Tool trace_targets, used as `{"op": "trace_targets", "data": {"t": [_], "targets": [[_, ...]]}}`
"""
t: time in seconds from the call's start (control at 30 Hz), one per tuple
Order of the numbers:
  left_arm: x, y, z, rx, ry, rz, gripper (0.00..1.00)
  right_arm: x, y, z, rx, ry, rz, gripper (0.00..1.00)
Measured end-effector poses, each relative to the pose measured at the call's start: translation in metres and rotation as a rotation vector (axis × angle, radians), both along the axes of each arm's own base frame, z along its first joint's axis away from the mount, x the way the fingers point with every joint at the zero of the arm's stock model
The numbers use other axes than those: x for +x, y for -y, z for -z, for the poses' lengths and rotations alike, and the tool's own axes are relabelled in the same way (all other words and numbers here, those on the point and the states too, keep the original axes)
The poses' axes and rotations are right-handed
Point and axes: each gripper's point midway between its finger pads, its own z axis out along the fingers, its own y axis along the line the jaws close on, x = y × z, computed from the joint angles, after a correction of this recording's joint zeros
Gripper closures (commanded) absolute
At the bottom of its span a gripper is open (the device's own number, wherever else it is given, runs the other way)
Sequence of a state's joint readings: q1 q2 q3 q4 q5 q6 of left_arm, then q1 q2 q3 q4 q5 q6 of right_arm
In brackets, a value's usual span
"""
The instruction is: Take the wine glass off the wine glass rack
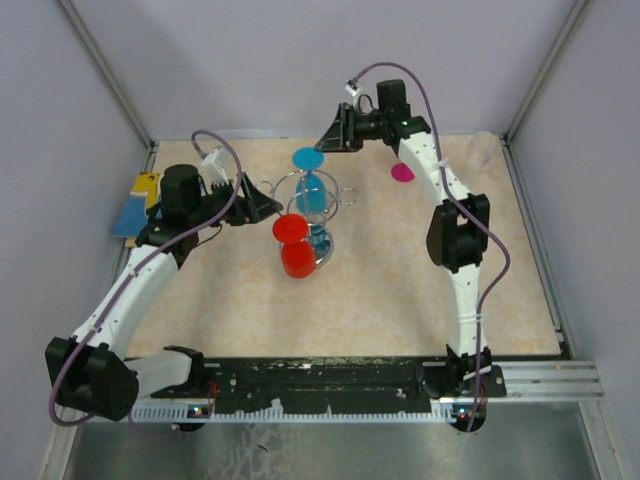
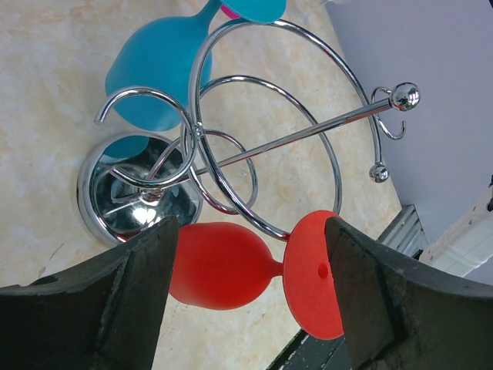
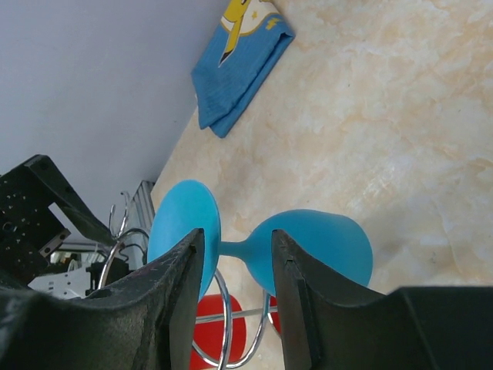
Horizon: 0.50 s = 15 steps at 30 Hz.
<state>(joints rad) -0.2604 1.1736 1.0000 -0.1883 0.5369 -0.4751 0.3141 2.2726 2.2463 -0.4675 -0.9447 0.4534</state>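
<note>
You are looking at two glasses hanging on the wine glass rack (image 1: 320,205), which is standing on the tabletop (image 1: 400,290). The right gripper (image 3: 236,235) is the closer one. Its jaws are sitting at a narrow gap and holding nothing. The blue wine glass (image 3: 312,247) is lying straight ahead of it, with the stem showing in the gap just past the fingertips (image 3: 192,247).

The glass's long axis is running from one finger towards the other, foot on one side and bowl on the other. So, as I judge it, closing now would be pressing along the stem rather than across it. A wrist roll is probably not needed, as the jaws can pinch the thin foot the way they are turned now.

The left gripper (image 2: 250,231) is spread wide and is also empty. It is framing the red wine glass (image 2: 219,266), which is hanging ahead of it beside the rack's hoop, with its axis likewise running from finger to finger.
</note>
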Motion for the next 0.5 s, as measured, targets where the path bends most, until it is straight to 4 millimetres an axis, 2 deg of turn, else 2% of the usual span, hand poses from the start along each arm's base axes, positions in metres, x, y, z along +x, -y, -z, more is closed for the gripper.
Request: {"op": "trace_targets", "data": {"t": [0.5], "targets": [[-0.002, 0.002, 0.0, -0.005, -0.003, 0.016, 0.18, -0.018, -0.014, -0.001, 0.017, -0.014, -0.074, 0.6]]}}
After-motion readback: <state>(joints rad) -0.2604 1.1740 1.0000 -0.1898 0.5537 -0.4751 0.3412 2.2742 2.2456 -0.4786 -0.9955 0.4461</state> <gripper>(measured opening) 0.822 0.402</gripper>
